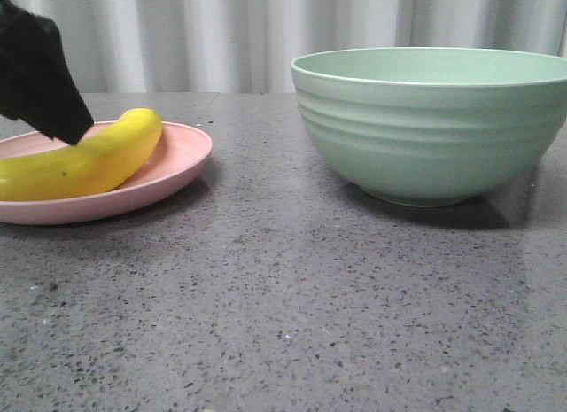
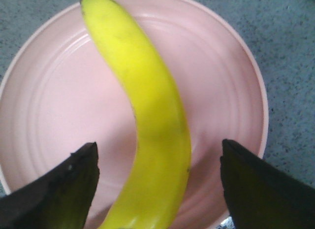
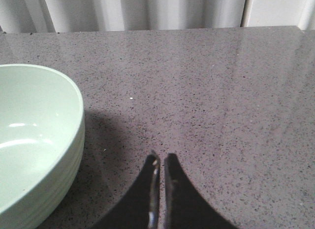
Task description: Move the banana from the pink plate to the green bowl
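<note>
So nothing has been moved yet: the banana (image 2: 147, 130) lies across the pink plate (image 2: 49, 111), untouched by the look of it. The left pincer (image 2: 157, 184) hangs low over it with its 2 fingers (image 2: 59, 189) spread wide, 1 on each side of the fruit and apart from it, so it is released and grasping nothing. The green bowl (image 1: 434, 120) stands well apart on the bench (image 1: 283, 306), off to the right, and what shows of its inside is bare. The right pincer (image 3: 160, 189) sits clenched beside the bowl, holding nothing. I'd judge the closing, the lift, the carry and the drop are all left to do.
</note>
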Robot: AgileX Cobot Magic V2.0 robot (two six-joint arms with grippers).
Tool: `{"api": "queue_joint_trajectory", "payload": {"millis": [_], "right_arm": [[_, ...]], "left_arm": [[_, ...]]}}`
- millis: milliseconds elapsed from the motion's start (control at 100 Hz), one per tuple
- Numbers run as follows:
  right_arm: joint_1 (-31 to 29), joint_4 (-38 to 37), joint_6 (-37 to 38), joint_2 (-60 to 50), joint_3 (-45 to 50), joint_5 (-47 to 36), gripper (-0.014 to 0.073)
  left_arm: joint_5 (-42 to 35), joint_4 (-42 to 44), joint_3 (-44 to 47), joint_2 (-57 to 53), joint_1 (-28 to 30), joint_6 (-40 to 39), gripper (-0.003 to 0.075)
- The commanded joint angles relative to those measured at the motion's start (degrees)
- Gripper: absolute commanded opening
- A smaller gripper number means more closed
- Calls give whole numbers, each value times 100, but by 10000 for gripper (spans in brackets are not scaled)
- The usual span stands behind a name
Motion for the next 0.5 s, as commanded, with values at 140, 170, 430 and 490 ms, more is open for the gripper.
{"api": "queue_joint_trajectory", "payload": {"millis": [140, 170, 430, 490], "right_arm": [[-27, -8, -10, 28, -217, -484, -64], [-27, -8, -10, 28, -217, -484, -64], [102, -8, -10, 28, -217, -484, -64], [129, -8, -10, 28, -217, -484, -64]], "left_arm": [[397, -73, -563, 494, -53, 247, 481], [397, -73, -563, 546, -53, 257, 481], [511, -50, -563, 829, -17, 283, 450], [522, -33, -563, 838, -17, 283, 393]]}}
